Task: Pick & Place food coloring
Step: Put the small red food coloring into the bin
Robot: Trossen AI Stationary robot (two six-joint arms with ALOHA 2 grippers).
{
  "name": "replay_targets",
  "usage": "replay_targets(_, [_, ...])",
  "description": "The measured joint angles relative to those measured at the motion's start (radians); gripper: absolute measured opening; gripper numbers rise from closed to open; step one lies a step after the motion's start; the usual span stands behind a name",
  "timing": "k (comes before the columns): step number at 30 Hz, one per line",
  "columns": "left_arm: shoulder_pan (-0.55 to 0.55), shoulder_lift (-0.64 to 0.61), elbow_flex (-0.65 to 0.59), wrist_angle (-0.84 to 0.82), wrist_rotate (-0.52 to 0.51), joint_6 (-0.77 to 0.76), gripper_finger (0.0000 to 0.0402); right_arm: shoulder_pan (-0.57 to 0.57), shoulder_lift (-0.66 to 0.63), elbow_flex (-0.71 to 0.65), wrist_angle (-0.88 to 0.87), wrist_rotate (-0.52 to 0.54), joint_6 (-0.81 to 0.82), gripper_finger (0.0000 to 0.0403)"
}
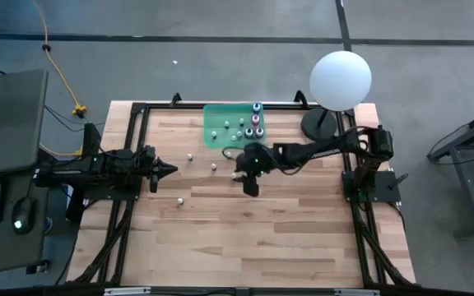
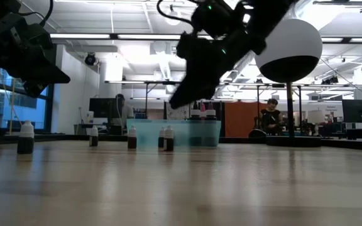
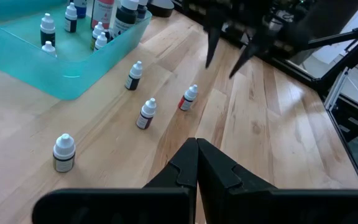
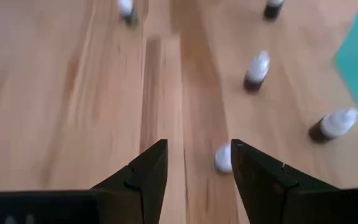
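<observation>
The right gripper (image 4: 194,165), jaws spread and empty, hangs above a bottle (image 4: 223,158) near the tray (image 1: 214,131). Centre that cap between the fingers before descending. The left gripper (image 3: 196,163), pressed together, waits well away from the tray.

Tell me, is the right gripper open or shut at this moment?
Open. The right gripper shows a clear gap between its two fingers, above the wooden table, holding nothing.

The wooden worktop (image 1: 253,238) carries a green tray (image 1: 214,131), a lamp (image 1: 319,125), and perhaps five loose bottles (image 1: 213,166).
</observation>
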Motion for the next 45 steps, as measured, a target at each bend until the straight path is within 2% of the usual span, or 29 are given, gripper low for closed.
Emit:
replay_targets(4, [0.0, 0.0, 0.0, 0.0, 0.0, 0.0, 0.0, 0.022, 0.002, -0.081, 0.116, 0.008, -0.081, 0.018])
replay_targets(9, [0.0, 0.0, 0.0, 0.0, 0.0, 0.0, 0.0, 0.039, 0.002, -0.153, 0.196, 0.075, -0.057, 0.0195])
replay_targets(15, [0.0, 0.0, 0.0, 0.0, 0.0, 0.0, 0.0, 0.033, 0.006, -0.204, 0.289, 0.084, -0.05, 0.0215])
replay_targets(24, [0.0, 0.0, 0.0, 0.0, 0.0, 0.0, 0.0, 0.027, 0.036, -0.208, 0.363, 0.13, -0.051, 0.0242])
replay_targets(29, [0.0, 0.0, 0.0, 0.0, 0.0, 0.0, 0.0, 0.027, 0.081, -0.208, 0.434, 0.131, 0.002, 0.0243])
replay_targets(45, [0.0, 0.0, 0.0, 0.0, 0.003, 0.0, 0.0, 0.027, 0.126, -0.208, 0.461, 0.126, 0.086, 0.0243])
